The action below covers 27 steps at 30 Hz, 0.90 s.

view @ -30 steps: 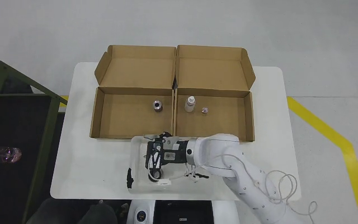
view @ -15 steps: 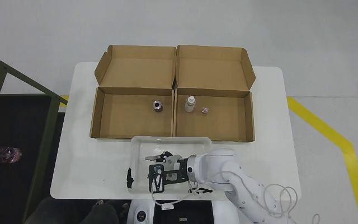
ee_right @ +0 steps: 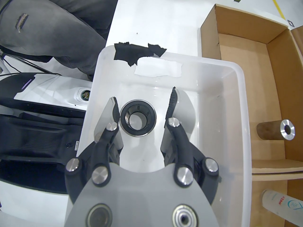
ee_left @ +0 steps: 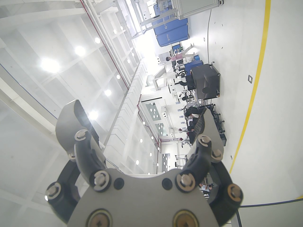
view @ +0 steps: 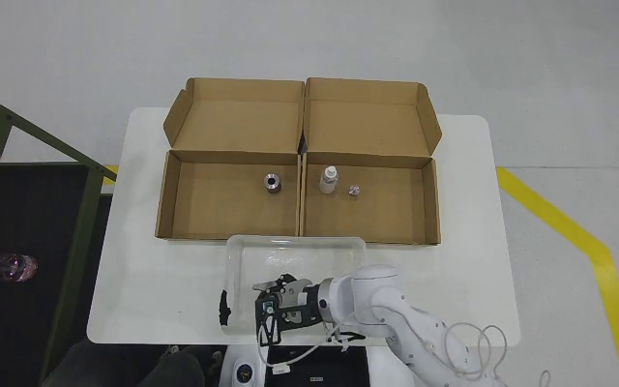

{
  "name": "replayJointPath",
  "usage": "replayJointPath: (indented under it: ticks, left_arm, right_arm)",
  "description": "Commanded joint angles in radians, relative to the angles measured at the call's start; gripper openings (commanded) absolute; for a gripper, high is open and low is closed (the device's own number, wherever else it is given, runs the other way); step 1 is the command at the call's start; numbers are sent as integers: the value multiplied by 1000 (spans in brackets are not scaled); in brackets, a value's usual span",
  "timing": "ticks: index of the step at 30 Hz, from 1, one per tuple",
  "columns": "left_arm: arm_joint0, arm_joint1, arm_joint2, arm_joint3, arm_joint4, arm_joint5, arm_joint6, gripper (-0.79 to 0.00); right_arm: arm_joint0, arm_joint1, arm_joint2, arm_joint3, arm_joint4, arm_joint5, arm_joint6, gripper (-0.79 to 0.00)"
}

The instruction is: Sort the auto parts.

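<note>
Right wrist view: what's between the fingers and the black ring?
Right wrist view: black ring sits between the open fingers, beside one; only bare tray floor before the other.

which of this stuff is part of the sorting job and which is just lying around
Job:
ring in the bin, between the fingers of the open right gripper
cylinder in the first box
bottle and small part in the second box

Lying about:
black tape and white tape, stuck on the bin
</note>
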Motion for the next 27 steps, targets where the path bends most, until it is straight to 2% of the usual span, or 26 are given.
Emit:
replayJointPath:
  ticks: [1, 9, 27]
  left_arm:
    - [0, 0, 0, 0, 0, 0, 0, 0]
    - [0, 0, 0, 0, 0, 0, 0, 0]
    - [0, 0, 0, 0, 0, 0, 0, 0]
  right_arm:
    - [2, 2, -4, 8, -4, -1, -5, -363]
    - [14, 6, -17, 42, -26, 11, -16, -317]
    - [89, -7, -81, 170, -37, 50, -64, -317]
